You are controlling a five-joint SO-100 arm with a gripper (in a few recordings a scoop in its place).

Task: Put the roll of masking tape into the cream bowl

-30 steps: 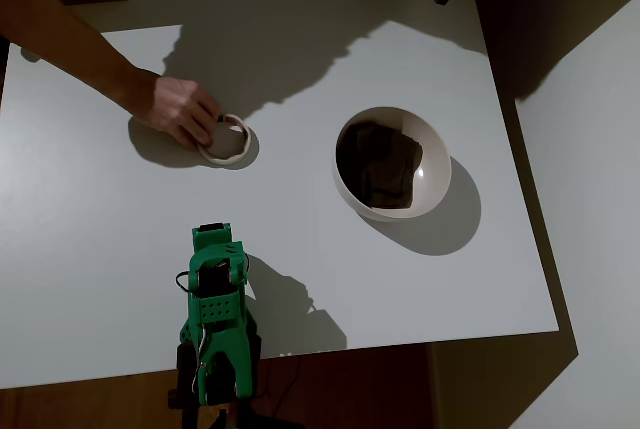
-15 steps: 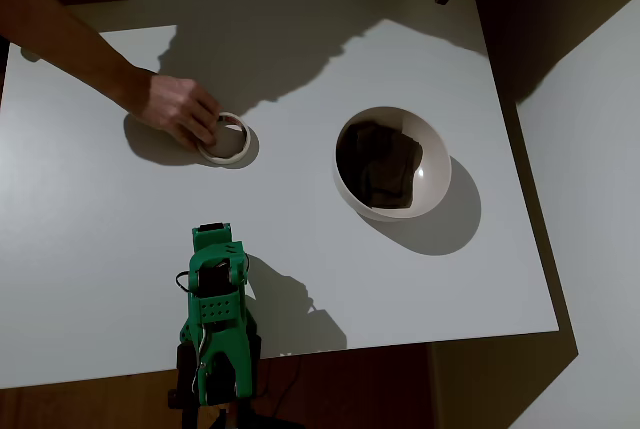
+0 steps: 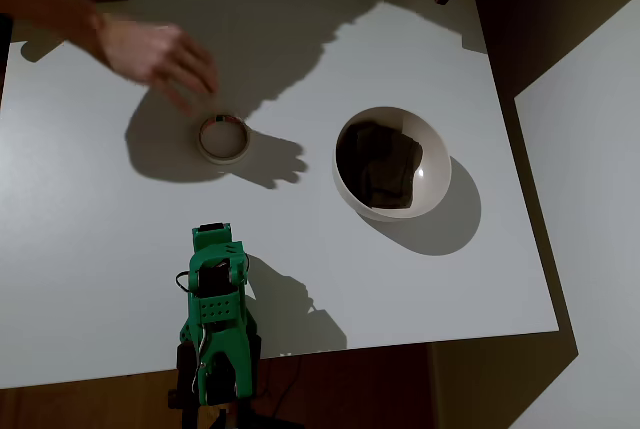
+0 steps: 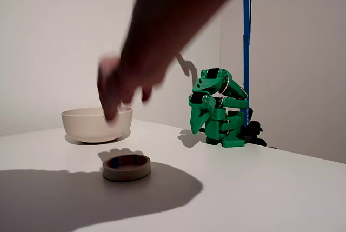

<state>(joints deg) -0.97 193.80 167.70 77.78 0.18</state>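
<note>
One green gripper (image 4: 201,126), its fingers seemingly together though hard to see, points down on the folded arm. Left of the cream bowl (image 3: 432,184) in the overhead view, the roll of masking tape (image 3: 223,138) lies flat on the table (image 3: 100,249), a person's blurred hand (image 3: 155,54) just above it.

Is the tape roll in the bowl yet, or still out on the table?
Out. The roll of masking tape lies flat on the table, apart from the cream bowl.

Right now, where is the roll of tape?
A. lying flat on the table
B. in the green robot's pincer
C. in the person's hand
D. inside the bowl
A: the roll of tape lies flat on the table, apart from the bowl and below the raised hand.
</note>
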